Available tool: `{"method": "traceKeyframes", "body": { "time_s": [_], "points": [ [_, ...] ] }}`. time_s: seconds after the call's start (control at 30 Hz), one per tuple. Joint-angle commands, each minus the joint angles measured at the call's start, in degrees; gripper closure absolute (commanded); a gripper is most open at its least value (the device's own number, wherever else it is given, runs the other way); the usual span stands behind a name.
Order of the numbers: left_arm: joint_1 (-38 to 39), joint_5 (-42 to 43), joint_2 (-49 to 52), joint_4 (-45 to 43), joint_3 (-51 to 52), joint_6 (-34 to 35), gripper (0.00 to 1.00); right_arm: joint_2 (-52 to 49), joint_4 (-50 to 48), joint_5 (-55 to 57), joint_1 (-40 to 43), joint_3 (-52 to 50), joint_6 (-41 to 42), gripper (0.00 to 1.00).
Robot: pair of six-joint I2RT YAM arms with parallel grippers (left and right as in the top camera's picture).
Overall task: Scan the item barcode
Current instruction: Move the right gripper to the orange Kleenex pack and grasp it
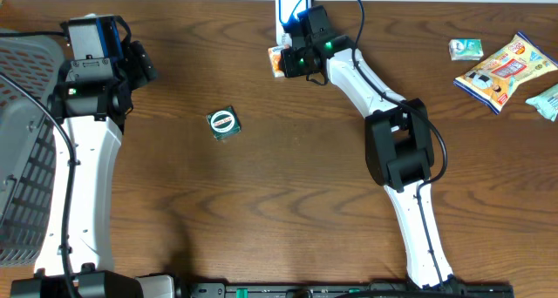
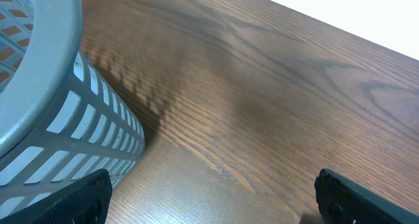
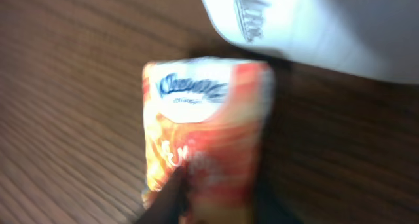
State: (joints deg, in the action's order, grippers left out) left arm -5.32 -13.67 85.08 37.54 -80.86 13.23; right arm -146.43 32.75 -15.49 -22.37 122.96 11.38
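An orange Kleenex tissue pack (image 3: 206,126) lies on the wooden table just in front of a white barcode scanner (image 3: 314,21). In the right wrist view my right gripper (image 3: 219,201) has a dark finger (image 3: 171,198) pressed on each side of the pack's near end. From overhead the pack (image 1: 276,61) shows at the left of the right gripper (image 1: 291,63), below the white and blue scanner (image 1: 292,2). My left gripper (image 2: 213,198) stands open over bare wood beside the basket, holding nothing; overhead it sits at the far left (image 1: 144,64).
A grey slatted basket (image 1: 22,159) fills the left edge, seen close in the left wrist view (image 2: 59,126). A square green item (image 1: 224,122) lies mid-table. At the far right lie a yellow snack bag (image 1: 506,71) and two small packs (image 1: 466,48) (image 1: 547,100).
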Motion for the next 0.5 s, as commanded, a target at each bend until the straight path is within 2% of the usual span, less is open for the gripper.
{"method": "traceKeyframes", "body": {
  "time_s": [0.0,0.23,0.47],
  "points": [
    [-0.2,-0.5,0.4,0.2,-0.5,-0.7,0.02,-0.8,0.9,-1.7,-0.2,0.3,0.2,0.99],
    [-0.2,-0.5,0.4,0.2,-0.5,-0.7,0.02,2.1,3.7,-15.3,2.4,0.3,0.2,0.99],
    [-0.2,-0.5,0.4,0.2,-0.5,-0.7,0.02,6.4,2.6,-45.1,9.7,0.3,0.2,0.99]
  ]
}}
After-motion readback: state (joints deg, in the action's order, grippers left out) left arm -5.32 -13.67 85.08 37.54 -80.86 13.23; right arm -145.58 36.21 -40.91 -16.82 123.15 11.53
